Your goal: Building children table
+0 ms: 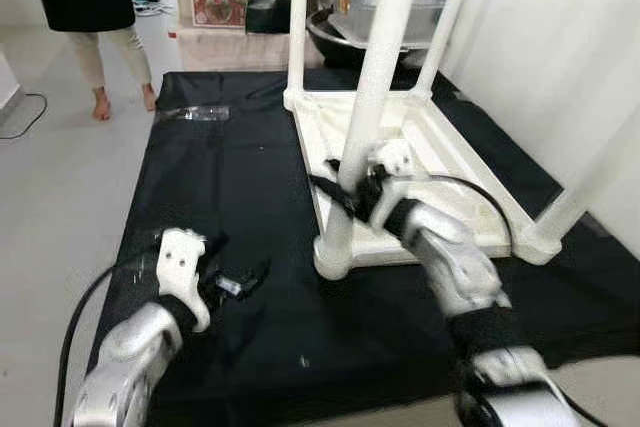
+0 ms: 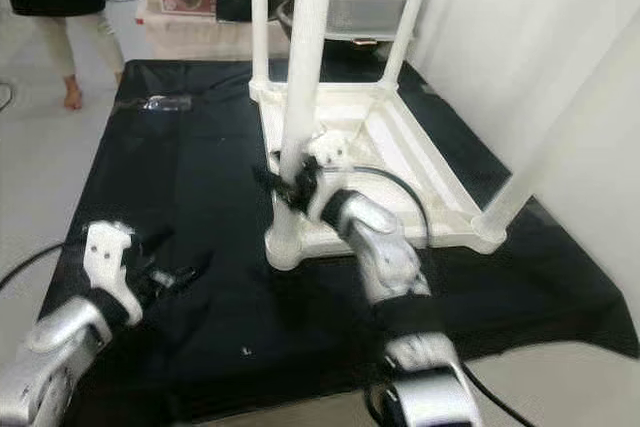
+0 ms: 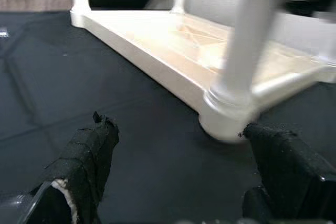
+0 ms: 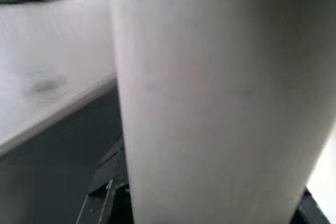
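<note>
Left gripper (image 1: 238, 282) hovered low over the black mat (image 1: 220, 197), fingers apart and empty, just short of the near corner socket. Right gripper (image 1: 350, 192) was clamped around the near leg (image 1: 375, 77), low on its shaft. Beyond it the tabletop (image 1: 440, 162) lay inverted on the mat, four legs standing. Judged step: seating this leg. Next move likely needs firm downward pressure, leg kept upright. A person (image 1: 95, 7) stood farther back.

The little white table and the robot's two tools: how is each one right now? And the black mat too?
White table: upside down on the mat, legs pointing up.
Near leg: upright in its corner socket.
Right tool: shut on the near leg, low down.
Left tool: open, just above the mat, holding nothing.
Black mat: spread flat over a work table.
</note>
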{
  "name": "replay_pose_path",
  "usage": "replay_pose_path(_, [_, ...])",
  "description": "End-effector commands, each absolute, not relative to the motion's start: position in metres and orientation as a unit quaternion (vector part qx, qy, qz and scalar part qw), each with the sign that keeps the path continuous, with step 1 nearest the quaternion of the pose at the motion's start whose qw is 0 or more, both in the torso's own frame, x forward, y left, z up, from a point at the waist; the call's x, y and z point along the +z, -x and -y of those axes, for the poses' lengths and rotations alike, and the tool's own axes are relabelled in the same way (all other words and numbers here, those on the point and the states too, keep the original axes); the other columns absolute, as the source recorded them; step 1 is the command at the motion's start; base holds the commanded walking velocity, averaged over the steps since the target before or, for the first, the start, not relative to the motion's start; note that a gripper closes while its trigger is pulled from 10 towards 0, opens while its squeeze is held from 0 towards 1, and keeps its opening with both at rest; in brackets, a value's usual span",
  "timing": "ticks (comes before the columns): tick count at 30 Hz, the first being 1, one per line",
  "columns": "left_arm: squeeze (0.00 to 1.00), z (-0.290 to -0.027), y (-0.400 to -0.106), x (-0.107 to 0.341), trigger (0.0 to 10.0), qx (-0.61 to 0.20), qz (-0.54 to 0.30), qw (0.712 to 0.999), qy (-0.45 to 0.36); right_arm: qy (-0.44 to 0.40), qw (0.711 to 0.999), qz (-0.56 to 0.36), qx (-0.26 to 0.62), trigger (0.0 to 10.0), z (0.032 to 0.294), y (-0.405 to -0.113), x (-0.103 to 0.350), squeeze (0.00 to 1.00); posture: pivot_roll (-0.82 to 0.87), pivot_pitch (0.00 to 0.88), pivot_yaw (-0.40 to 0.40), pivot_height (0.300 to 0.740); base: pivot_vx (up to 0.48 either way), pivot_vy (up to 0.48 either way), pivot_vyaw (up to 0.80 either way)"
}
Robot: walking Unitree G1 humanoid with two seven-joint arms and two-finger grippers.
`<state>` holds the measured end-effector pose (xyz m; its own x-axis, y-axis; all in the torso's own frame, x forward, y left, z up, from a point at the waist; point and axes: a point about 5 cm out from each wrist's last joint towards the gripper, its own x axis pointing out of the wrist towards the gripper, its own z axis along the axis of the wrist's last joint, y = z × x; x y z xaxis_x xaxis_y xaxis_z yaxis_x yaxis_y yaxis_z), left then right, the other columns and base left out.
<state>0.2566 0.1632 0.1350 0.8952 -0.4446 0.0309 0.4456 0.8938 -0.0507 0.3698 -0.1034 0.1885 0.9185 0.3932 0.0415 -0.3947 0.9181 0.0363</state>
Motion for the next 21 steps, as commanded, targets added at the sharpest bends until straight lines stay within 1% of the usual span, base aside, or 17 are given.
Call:
replay_pose_path(1, [0.0, -0.167, -0.252, 0.131, 10.0, -0.224, -0.001, 0.974, 0.033, -0.008, 0.994, -0.07, -0.079, 0.0, 0.177, -0.372, 0.158, 0.0, 0.07, 0.0, -0.099, 0.74, 0.0, 0.0, 0.0])
replay_pose_path(2, [0.0, -0.168, -0.252, 0.131, 10.0, -0.225, -0.001, 0.974, 0.033, 0.0, 0.979, -0.093, -0.18, 0.0, 0.202, -0.366, 0.151, 0.0, 0.06, 0.0, -0.095, 0.74, 0.0, 0.0, 0.0])
replay_pose_path(3, [0.0, -0.168, -0.252, 0.132, 10.0, -0.225, -0.001, 0.974, 0.033, 0.013, 0.967, -0.098, -0.236, 0.0, 0.218, -0.358, 0.15, 0.0, 0.06, 0.0, -0.09, 0.74, 0.0, 0.0, 0.0])
replay_pose_path(6, [0.0, -0.168, -0.252, 0.132, 10.0, -0.226, -0.001, 0.974, 0.033, 0.029, 0.958, -0.092, -0.27, 0.0, 0.226, -0.35, 0.152, 0.0, 0.05, 0.0, -0.089, 0.74, 0.0, 0.0, 0.0])
replay_pose_path(8, [0.0, -0.168, -0.252, 0.131, 10.0, -0.228, -0.003, 0.973, 0.032, 0.048, 0.965, -0.068, -0.25, 0.0, 0.211, -0.329, 0.16, 0.0, 0.04, 0.0, -0.071, 0.74, 0.0, 0.0, 0.0])
replay_pose_path(9, [0.0, -0.168, -0.252, 0.131, 10.0, -0.228, -0.003, 0.973, 0.032, 0.048, 0.965, -0.068, -0.25, 0.0, 0.211, -0.329, 0.16, 0.0, 0.04, 0.0, -0.071, 0.74, 0.0, 0.0, 0.0])
replay_pose_path(10, [0.0, -0.169, -0.252, 0.131, 10.0, -0.228, -0.003, 0.973, 0.032, 0.041, 0.97, -0.077, -0.229, 4.0, 0.202, -0.326, 0.158, 0.0, 0.04, 0.0, -0.07, 0.74, 0.0, 0.0, 0.0])
replay_pose_path(11, [0.0, -0.169, -0.252, 0.131, 10.0, -0.228, -0.004, 0.973, 0.031, 0.039, 0.978, -0.083, -0.19, 10.0, 0.19, -0.325, 0.157, 0.0, 0.04, 0.0, -0.069, 0.74, 0.0, 0.0, 0.0])
replay_pose_path(12, [0.0, -0.169, -0.252, 0.131, 10.0, -0.229, -0.004, 0.973, 0.031, 0.032, 0.985, -0.076, -0.153, 10.0, 0.178, -0.325, 0.158, 0.0, 0.04, 0.0, -0.069, 0.74, 0.0, 0.0, 0.0])
replay_pose_path(14, [0.0, -0.169, -0.253, 0.131, 10.0, -0.229, -0.004, 0.973, 0.031, 0.028, 0.989, -0.068, -0.131, 10.0, 0.172, -0.325, 0.159, 0.0, 0.04, 0.0, -0.069, 0.74, 0.0, 0.0, 0.0])
replay_pose_path(15, [0.0, -0.169, -0.253, 0.131, 10.0, -0.229, -0.004, 0.973, 0.03, 0.01, 0.995, -0.037, -0.087, 10.0, 0.161, -0.326, 0.166, 0.57, 0.04, 0.0, -0.067, 0.74, 0.0, 0.0, 0.0])
replay_pose_path(16, [0.0, -0.169, -0.254, 0.131, 10.0, -0.229, -0.005, 0.973, 0.03, -0.025, 1.0, -0.007, -0.004, 10.0, 0.146, -0.331, 0.178, 1.0, 0.05, 0.0, -0.073, 0.74, 0.0, 0.0, 0.0])
replay_pose_path(17, [0.0, -0.169, -0.254, 0.131, 10.0, -0.229, -0.005, 0.973, 0.03, -0.025, 1.0, -0.007, -0.004, 10.0, 0.146, -0.331, 0.178, 1.0, 0.05, 0.0, -0.073, 0.74, 0.0, 0.0, 0.0])
replay_pose_path(18, [0.0, -0.17, -0.254, 0.131, 10.0, -0.229, -0.005, 0.973, 0.029, -0.048, 0.997, 0.013, 0.053, 10.0, 0.136, -0.334, 0.187, 1.0, 0.05, 0.0, -0.074, 0.74, 0.0, 0.0, 0.0])
replay_pose_path(19, [0.0, -0.17, -0.255, 0.131, 10.0, -0.229, -0.005, 0.973, 0.029, -0.059, 0.989, 0.037, 0.13, 10.0, 0.126, -0.338, 0.199, 0.0, 0.04, 0.0, -0.072, 0.74, 0.0, 0.0, 0.0])
replay_pose_path(20, [0.0, -0.171, -0.255, 0.131, 10.0, -0.228, -0.005, 0.973, 0.029, -0.056, 0.98, 0.06, 0.182, 10.0, 0.121, -0.34, 0.211, 0.0, 0.04, 0.0, -0.072, 0.74, 0.0, 0.0, 0.0])
replay_pose_path(21, [0.0, -0.171, -0.255, 0.131, 10.0, -0.228, -0.005, 0.973, 0.029, -0.056, 0.98, 0.06, 0.182, 10.0, 0.121, -0.34, 0.211, 0.0, 0.04, 0.0, -0.072, 0.74, 0.0, 0.0, 0.0])
